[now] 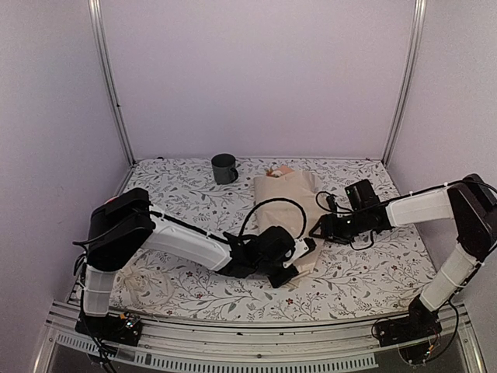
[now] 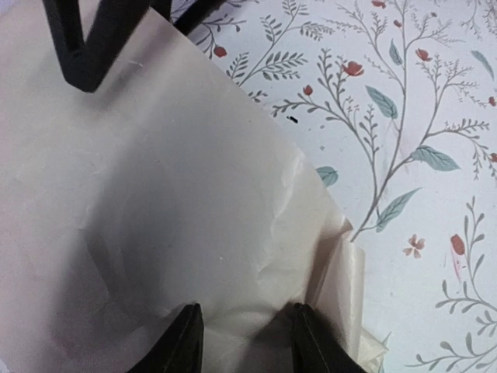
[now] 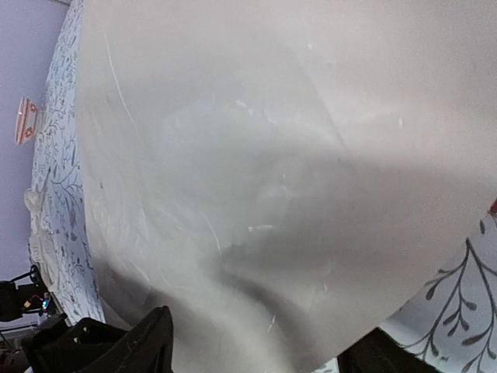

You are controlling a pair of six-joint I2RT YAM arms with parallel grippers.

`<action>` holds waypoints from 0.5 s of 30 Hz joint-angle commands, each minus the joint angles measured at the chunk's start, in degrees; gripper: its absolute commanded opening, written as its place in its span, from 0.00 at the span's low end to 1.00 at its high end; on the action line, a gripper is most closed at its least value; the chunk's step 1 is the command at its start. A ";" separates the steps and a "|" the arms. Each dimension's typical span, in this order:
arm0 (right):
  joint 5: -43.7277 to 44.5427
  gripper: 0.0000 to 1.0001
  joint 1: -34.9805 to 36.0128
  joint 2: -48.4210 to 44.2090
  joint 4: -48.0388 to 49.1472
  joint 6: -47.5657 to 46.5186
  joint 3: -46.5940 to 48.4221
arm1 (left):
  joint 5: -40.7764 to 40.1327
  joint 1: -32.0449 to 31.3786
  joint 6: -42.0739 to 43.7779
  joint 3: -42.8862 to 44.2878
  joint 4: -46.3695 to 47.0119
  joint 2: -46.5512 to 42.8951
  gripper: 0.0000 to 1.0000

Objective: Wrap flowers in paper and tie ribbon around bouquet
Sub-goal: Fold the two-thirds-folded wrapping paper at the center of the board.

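Paper (image 1: 289, 193) lies folded into a cream bundle in the middle of the floral table (image 1: 194, 206). Its far end is near the dark mug (image 1: 224, 168), and a bit of the flowers (image 1: 274, 170) peeks out there. The left gripper (image 1: 301, 250) is at the near end, with its fingers (image 2: 189, 338) part open and the creased paper between them. The right gripper (image 1: 320, 230) sits at the bundle's right edge with its jaws spread wide, released. In the right wrist view the sheet fills the space ahead of them.

I'm looking into a lab test booth: bare walls (image 1: 256, 70), aluminium posts (image 1: 109, 85), a metal rail (image 1: 256, 332), a floral tablecloth (image 1: 178, 194).
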 commanded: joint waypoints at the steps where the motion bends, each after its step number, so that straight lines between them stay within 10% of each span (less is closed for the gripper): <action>1: -3.67 0.81 -2.01 6.05 0.36 -3.87 5.12 | 0.85 -0.90 0.69 -3.85 -3.28 0.90 0.41; 15: -20.42 0.90 -1.02 19.49 16.22 1.96 7.82 | 1.68 -1.08 2.40 -5.42 -1.20 1.01 0.44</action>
